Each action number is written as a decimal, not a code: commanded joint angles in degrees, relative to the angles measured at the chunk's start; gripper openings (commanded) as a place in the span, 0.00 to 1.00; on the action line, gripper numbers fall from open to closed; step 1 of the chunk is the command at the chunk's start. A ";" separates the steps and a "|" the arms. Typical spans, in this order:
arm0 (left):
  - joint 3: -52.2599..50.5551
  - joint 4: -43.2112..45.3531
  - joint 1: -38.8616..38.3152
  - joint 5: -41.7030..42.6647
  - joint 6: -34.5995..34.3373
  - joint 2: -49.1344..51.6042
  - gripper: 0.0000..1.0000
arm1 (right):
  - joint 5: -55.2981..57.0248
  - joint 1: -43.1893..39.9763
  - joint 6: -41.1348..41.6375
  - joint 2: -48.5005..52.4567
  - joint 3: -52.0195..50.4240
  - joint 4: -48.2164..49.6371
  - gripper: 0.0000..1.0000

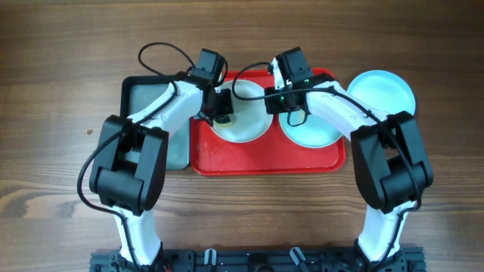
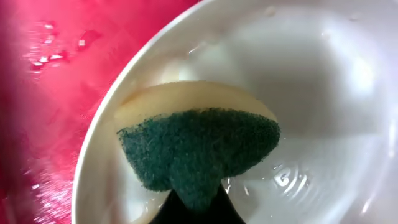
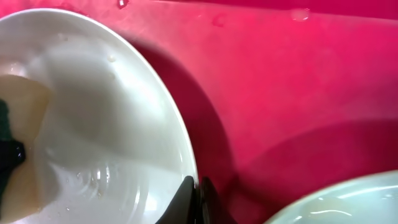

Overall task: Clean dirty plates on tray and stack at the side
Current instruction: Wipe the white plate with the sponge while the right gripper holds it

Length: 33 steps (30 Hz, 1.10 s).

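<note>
Overhead: bright, even, diffuse light from above. Table grain is sharp, with only short soft shadows under the arms and no obvious edge distortion. Aqua plate at far right is nearly blown out; tray red is heavily saturated. Left wrist: very close and soft overall. Sponge is roughly in focus, white plate smears toward the right edge, and small glints come off water drops. Tray there shifts to magenta and is blurred. Right wrist: same magenta cast, broad soft shadow on the tray right of the white plate's rim, everything slightly out of focus.
</note>
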 commanded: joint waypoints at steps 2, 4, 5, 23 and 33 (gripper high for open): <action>-2.19 0.68 -0.94 13.99 -0.76 5.27 0.04 | -0.28 0.24 0.96 -1.46 0.35 -0.28 0.05; -2.19 0.66 -0.92 16.57 -0.76 5.27 0.04 | -0.28 0.24 0.96 -1.46 0.35 -0.28 0.04; -2.19 0.66 -0.92 17.44 -0.76 5.25 0.04 | -0.28 0.22 0.94 -1.46 0.35 -0.28 0.04; 12.13 -13.44 4.70 4.87 4.85 -8.87 0.05 | -4.90 0.59 3.96 -1.44 0.35 -1.29 0.04; 12.07 -15.02 4.70 3.93 4.85 -8.57 0.06 | -6.32 3.21 6.47 -1.44 0.35 -1.33 0.04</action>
